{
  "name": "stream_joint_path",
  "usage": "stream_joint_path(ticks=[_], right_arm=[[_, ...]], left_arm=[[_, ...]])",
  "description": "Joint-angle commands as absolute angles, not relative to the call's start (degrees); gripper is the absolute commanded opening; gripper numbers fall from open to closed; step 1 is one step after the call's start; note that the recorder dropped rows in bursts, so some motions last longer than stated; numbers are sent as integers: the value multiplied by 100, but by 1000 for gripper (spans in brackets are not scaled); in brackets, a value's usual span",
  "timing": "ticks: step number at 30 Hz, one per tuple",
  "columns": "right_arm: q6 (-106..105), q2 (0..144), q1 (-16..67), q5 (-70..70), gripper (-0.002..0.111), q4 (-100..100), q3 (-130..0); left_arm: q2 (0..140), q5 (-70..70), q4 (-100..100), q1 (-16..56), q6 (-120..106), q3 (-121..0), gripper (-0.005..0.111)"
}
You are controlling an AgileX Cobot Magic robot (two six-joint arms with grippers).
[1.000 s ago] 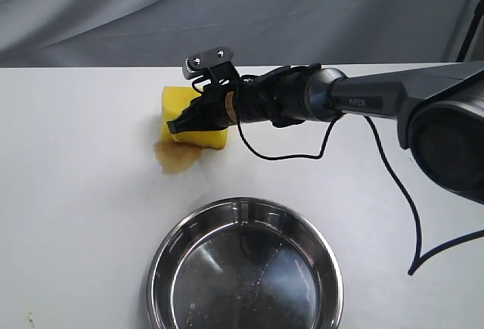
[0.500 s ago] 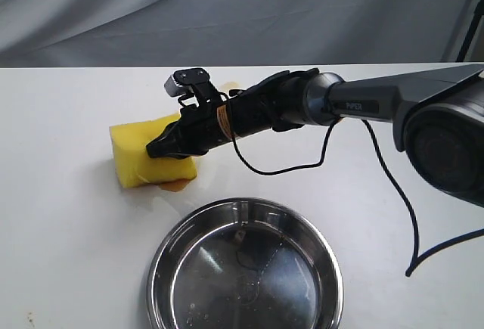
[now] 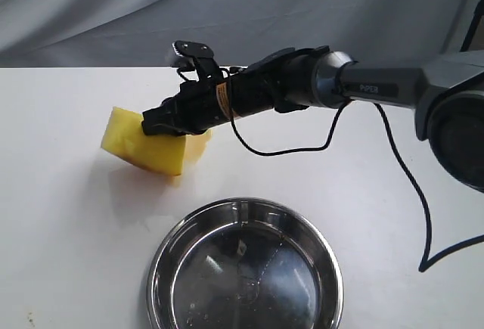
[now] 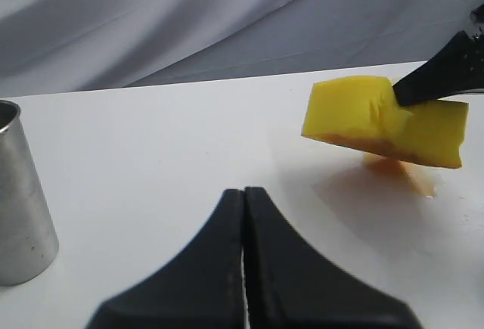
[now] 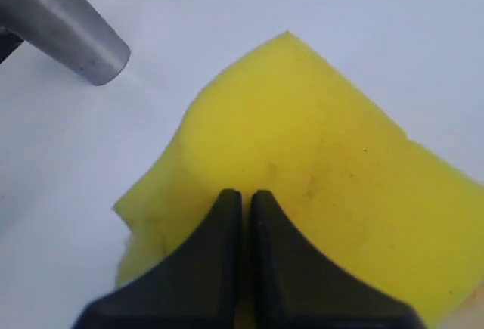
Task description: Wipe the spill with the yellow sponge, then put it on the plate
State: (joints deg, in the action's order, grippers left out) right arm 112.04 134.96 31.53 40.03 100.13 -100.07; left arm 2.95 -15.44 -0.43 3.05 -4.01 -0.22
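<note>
— Above the left part of the surface (image 3: pixel 68 215), where does the yellow sponge (image 3: pixel 132 144) sit?

— It hangs clear of the surface, its shadow below it, clamped in the right fingers (image 3: pixel 162 121). The right arm stretches across the middle to hold it. The fingers pinch deep into the foam and stand almost together.

— Which way does it point?

— Its long axis runs crosswise in the exterior view, slanting from the far left toward the plate (image 3: pixel 159 268). It is tilted, not flat. The left wrist view shows its amber-stained underside facing the surface.

— And the spill (image 4: pixel 397 169)?

— A thin amber smear lies on the surface just under the end that the fingers hold. It does not touch the sponge.

— What does the plate hold?

— Shiny steel with a few tiny specks toward its near side. The plate stands near the sponge but apart from it.

— Any other vessel?

— A steel cylinder (image 4: pixel 19 193) stands upright on the surface in the left wrist view. Its inside is out of sight.

— The left fingers (image 4: pixel 227 246)?

— They are pressed together above the surface, well apart from the sponge.
</note>
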Motion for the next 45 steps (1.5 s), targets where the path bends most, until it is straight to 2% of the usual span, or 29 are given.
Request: stream_joint_path(ticks=[1,4,20,27,34,38,45], right_arm=[[11750,13418,2800,3986,1,9995,-9978],[11785,13418,2578,3974,1,9995,-9978],[11545,14176,2578,3055,1,9995,-9978],[11545,14278,2578,3068,1,9995,-9978],[11084,14482,2578,3719,1,9995,-9978],[10683,14482,2578,4172,12,9995,-9978],[10168,14302,2578,4428,50,9995,-9978]], left_arm=[[270,-1530,-88,334,-394,0,0],[270,-1530,-88,334,-394,0,0],[270,-1530,-88,334,-394,0,0],[270,-1530,-88,334,-394,0,0],[270,-1530,-88,334,-394,0,0],[270,-1530,-88,334,-394,0,0],[270,-1530,-88,334,-394,0,0]])
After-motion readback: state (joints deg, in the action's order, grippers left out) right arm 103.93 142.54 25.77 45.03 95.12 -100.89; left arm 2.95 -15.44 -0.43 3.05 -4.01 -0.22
